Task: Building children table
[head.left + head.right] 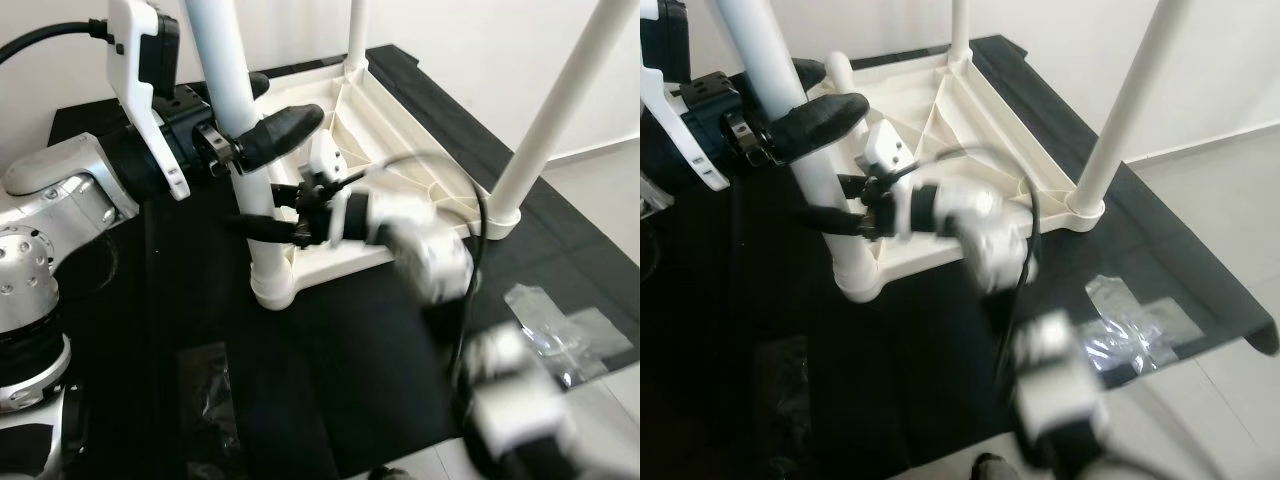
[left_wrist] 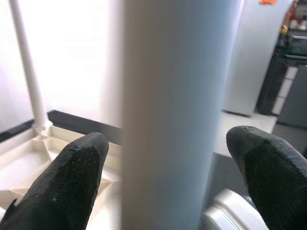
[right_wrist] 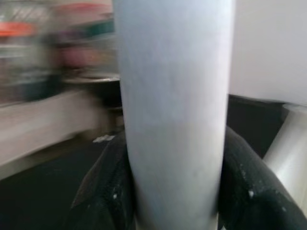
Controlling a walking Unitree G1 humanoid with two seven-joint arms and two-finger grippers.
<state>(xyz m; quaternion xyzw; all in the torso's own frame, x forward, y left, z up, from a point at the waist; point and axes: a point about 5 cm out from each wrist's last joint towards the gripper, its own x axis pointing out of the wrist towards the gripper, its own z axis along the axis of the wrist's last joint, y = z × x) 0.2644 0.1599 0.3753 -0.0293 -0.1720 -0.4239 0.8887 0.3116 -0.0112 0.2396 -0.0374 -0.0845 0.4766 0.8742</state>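
Both grippers work on the near white leg (image 1: 232,100) of the upturned children's table (image 1: 400,180), which lies top-down on a black mat (image 1: 330,380) on a work table. Left gripper (image 1: 262,132) sits higher up the leg, its black fingers (image 2: 72,182) spread on either side with visible gaps, not touching it. Right gripper (image 1: 268,222) is lower, near the leg's socket (image 1: 272,285), its fingers (image 3: 249,187) pressed against both sides of the tube, clamped on it. Two other legs stand upright at two of the remaining corners. Clear plastic wrapping (image 1: 1140,335) lies on the mat near the right arm.
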